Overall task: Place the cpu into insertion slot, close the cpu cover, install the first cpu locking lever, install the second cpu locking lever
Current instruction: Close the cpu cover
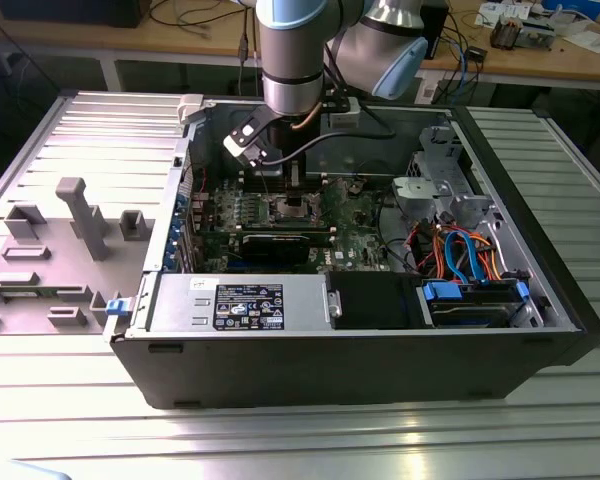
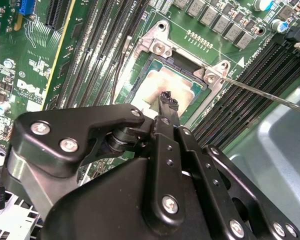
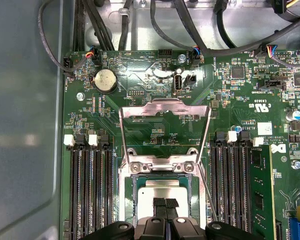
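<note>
The cpu (image 3: 162, 190) (image 2: 157, 84) lies flat in the insertion slot (image 3: 132, 199) (image 1: 292, 207) on the green board. My gripper (image 3: 165, 204) (image 2: 168, 99) is directly over the chip, its two black fingertips pressed together at the chip's top with nothing between them. The cpu cover (image 3: 165, 102) stands raised on its hinge, away from the chip, and the board shows through its window. One thin locking lever (image 2: 265, 94) sticks out free from the socket corner. A second thin lever (image 2: 121, 62) runs along the opposite side of the socket.
Black memory slots (image 3: 87, 190) flank the socket on both sides, one with a module (image 3: 260, 185). The grey case wall (image 3: 25, 125) is close by. Cables (image 1: 460, 250), a power supply (image 1: 245, 305) and a drive cage (image 1: 440, 190) are inside the case. Grey fixtures (image 1: 80, 215) stand at the exterior view's left.
</note>
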{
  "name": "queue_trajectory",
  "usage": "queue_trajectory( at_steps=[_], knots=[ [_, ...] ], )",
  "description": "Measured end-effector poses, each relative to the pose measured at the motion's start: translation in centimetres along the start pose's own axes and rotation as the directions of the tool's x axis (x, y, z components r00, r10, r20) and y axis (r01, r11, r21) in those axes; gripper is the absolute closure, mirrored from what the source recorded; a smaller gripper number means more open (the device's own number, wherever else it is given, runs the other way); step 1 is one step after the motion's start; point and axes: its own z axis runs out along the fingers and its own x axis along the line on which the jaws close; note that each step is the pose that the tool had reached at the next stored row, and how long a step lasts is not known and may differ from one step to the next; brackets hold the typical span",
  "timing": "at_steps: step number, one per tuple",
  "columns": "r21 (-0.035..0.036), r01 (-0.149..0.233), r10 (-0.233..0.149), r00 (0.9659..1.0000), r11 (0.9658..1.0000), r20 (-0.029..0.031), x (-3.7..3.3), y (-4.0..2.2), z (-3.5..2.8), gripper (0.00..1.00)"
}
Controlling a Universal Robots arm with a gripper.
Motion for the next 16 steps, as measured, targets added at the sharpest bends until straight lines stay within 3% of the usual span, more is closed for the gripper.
queue_trajectory(
  at_steps=[2,4,7,11,12,14,16],
  knots=[
    [0.0000,0.000,0.000,1.0000,1.0000,0.0000,0.00,0.03,-0.25,0.89],
    [0.0000,0.000,0.000,1.0000,1.0000,0.0001,-0.02,0.08,-1.09,0.89],
    [0.0000,0.000,0.000,1.0000,1.0000,0.0006,-0.03,0.14,-1.86,0.89],
    [0.0009,0.000,0.000,1.0000,1.0000,0.0005,-0.03,0.15,-1.94,0.89],
    [0.0039,0.000,0.000,1.0000,1.0000,0.0007,-0.03,0.15,-1.95,0.89],
    [0.0253,0.001,-0.001,1.0000,0.9997,0.0009,-0.03,0.15,-1.95,0.89],
    [0.0266,0.000,-0.001,1.0000,0.9996,0.0010,-0.03,0.14,-1.96,0.89]
  ],
)
